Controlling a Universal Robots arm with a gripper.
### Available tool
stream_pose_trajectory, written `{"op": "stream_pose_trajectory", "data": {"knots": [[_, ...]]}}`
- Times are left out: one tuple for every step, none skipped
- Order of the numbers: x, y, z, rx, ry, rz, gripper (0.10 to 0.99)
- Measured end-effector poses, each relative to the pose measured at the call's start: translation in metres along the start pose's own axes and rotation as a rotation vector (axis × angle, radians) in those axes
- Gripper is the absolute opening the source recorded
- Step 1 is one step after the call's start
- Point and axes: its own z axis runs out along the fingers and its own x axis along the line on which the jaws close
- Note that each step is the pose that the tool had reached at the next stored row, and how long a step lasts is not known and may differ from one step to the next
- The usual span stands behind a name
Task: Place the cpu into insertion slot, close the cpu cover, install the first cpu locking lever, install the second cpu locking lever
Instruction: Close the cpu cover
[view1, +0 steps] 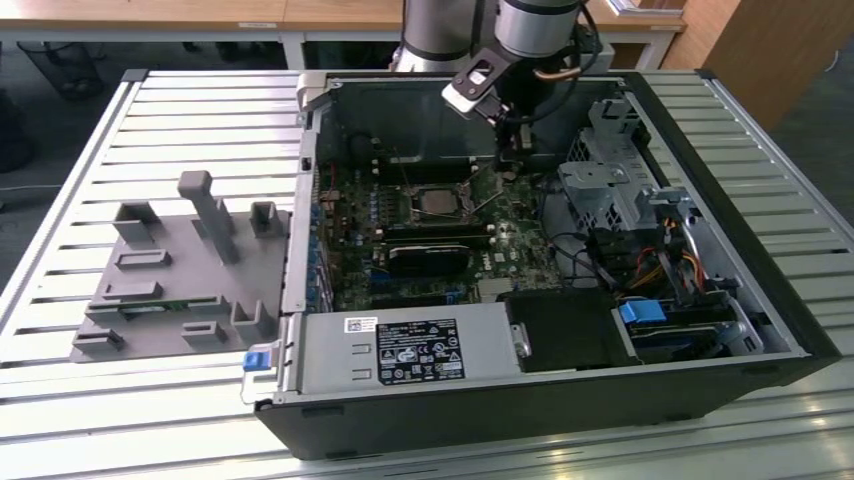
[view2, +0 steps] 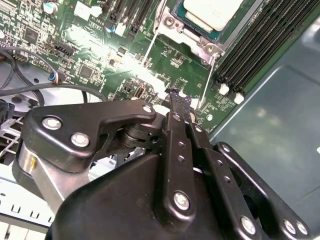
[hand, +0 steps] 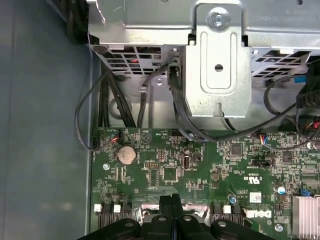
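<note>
Labels: a white-and-black printed sticker (view1: 416, 352) lies on top of the grey metal power-supply box (view1: 334, 352), at the near side of the open black computer case (view1: 534, 420). In the first wrist view, a small white sticker (hand: 255, 196) and white lettering sit on the green circuit board (hand: 165, 150).
Gripper: the black two-finger gripper (view1: 511, 160) hangs inside the far part of the case, to the exterior view's right of the socket.
Fingers: in the second wrist view the fingers (view2: 175, 140) are pressed together with no gap, clenched on nothing. The tips are low over the green board; whether they touch it cannot be told.
Cpu: the silvery-grey square cpu (view2: 212, 11) lies flat, metal top up, in the insertion slot (view1: 438, 203), its sides in line with the case walls.
Cover: the thin silvery cpu cover (view2: 189, 36) frames the chip.
Levers: two thin metal wire locking levers (view2: 150, 47) run from the socket's corners toward the fingertips, one just beside them.
Surroundings: a grey plastic fixture tray (view1: 160, 290) rests on the slatted metal table (view1: 80, 400), to the exterior view's left of the case.
</note>
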Motion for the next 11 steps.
{"op": "stream_pose_trajectory", "data": {"knots": [[0.0005,0.0006,0.0002,0.0,-0.0001,0.0,0.106],[0.0011,0.0012,0.0004,0.0,-0.0001,0.0,0.106],[0.0015,0.0018,0.0006,0.0,-0.0002,0.001,0.106],[0.0018,0.0025,0.0009,0.0,0.0,0.001,0.106],[0.002,0.003,0.0012,0.0,-0.0001,0.002,0.106],[0.002,0.0035,0.0014,0.0,-0.0003,0.003,0.106],[0.002,0.004,0.0016,0.0,-0.0003,0.003,0.106],[0.0021,0.0048,0.0018,0.0,-0.0003,0.003,0.106],[0.0021,0.0058,0.0019,0.0,-0.0003,0.003,0.106],[0.0022,0.0069,0.0021,0.0,-0.0002,0.003,0.106],[0.0023,0.008,0.0022,0.0,-0.0001,0.003,0.106]]}}
